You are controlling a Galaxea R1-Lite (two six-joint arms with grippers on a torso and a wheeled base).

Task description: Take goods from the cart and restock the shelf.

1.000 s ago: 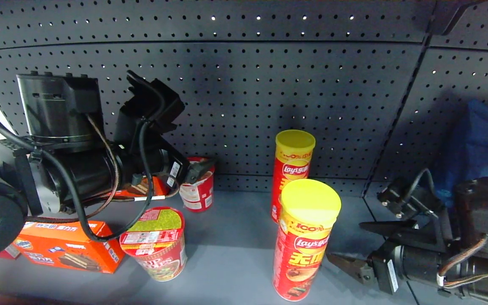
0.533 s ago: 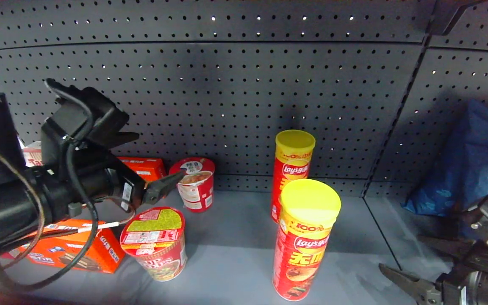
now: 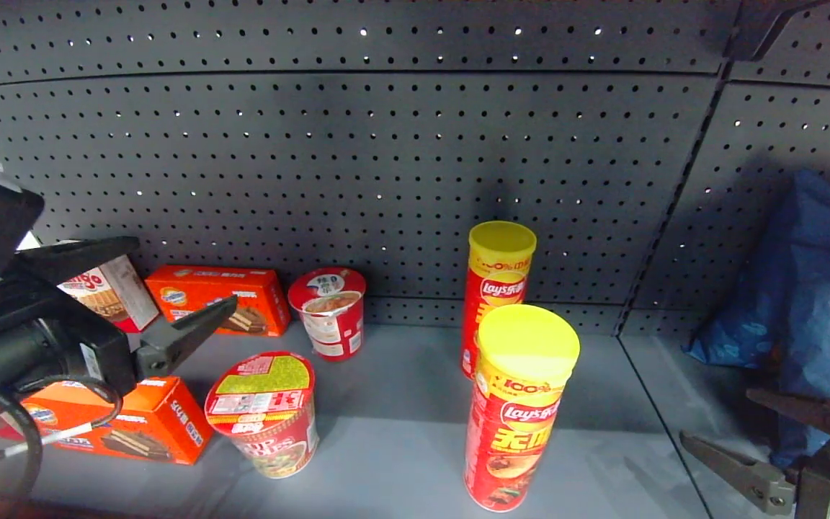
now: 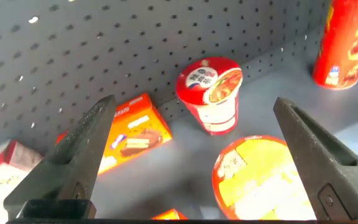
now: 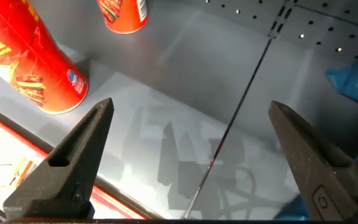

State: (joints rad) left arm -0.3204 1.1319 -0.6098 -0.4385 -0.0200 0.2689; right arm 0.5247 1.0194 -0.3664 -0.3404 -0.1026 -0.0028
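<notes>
On the grey shelf (image 3: 400,404) stand two red chip cans with yellow lids, one in front (image 3: 519,407) and one behind (image 3: 499,288). A small red noodle cup (image 3: 328,313) stands upright by the pegboard, with a larger noodle cup (image 3: 265,414) nearer the front. My left gripper (image 3: 183,274) hangs open at the left, apart from both cups. In the left wrist view it (image 4: 194,104) frames the small cup (image 4: 211,93) and the larger cup (image 4: 260,180) from a distance. At the lower right my right gripper (image 3: 716,414) is open and holds nothing; in its wrist view it (image 5: 191,107) hovers over bare shelf beside the front can (image 5: 33,56).
Two orange biscuit boxes lie at the left, one at the back (image 3: 217,299) and one at the front (image 3: 109,429), beside a white and red box (image 3: 109,292). A blue bag (image 3: 811,303) fills the bay right of the shelf divider (image 5: 241,118). The pegboard (image 3: 400,166) closes the back.
My left gripper drew back to the left. My right gripper pulled away to the lower right. The goods stayed put.
</notes>
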